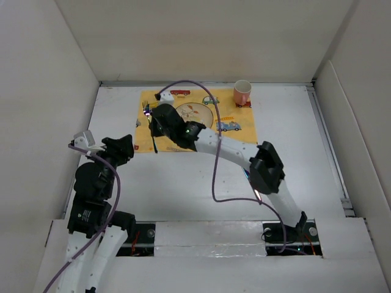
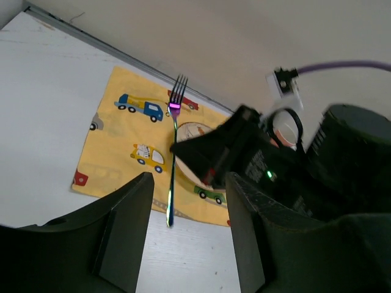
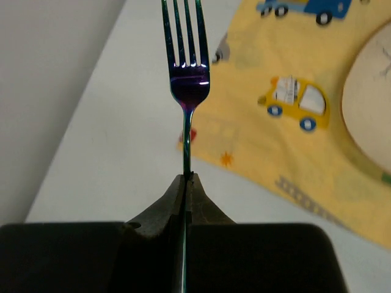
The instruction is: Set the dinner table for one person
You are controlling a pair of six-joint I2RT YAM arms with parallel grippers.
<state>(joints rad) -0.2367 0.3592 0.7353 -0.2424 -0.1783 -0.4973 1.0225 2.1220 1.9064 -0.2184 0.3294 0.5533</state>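
On the white dinner table point(image 1: 293, 152) lies a yellow placemat point(image 1: 238, 125) printed with cartoon vehicles, with a round plate point(image 1: 198, 113) at its middle. My right gripper point(image 1: 156, 127) is shut on the handle of an iridescent fork point(image 1: 147, 113) at the placemat's left edge, tines pointing away. The right wrist view has the fork point(image 3: 188, 73) pinched between the right gripper point(image 3: 186, 178) jaws. My left gripper point(image 1: 125, 149) stands open and empty just left of the mat. In the left wrist view the fork point(image 2: 173, 152) shows beyond the left gripper point(image 2: 189, 183).
A pink mug point(image 1: 242, 92) stands on the placemat's far right corner. Off-white wall panels point(image 1: 43, 104) close in the table on the left, back and right. A purple cable point(image 1: 214, 171) loops over the right arm.
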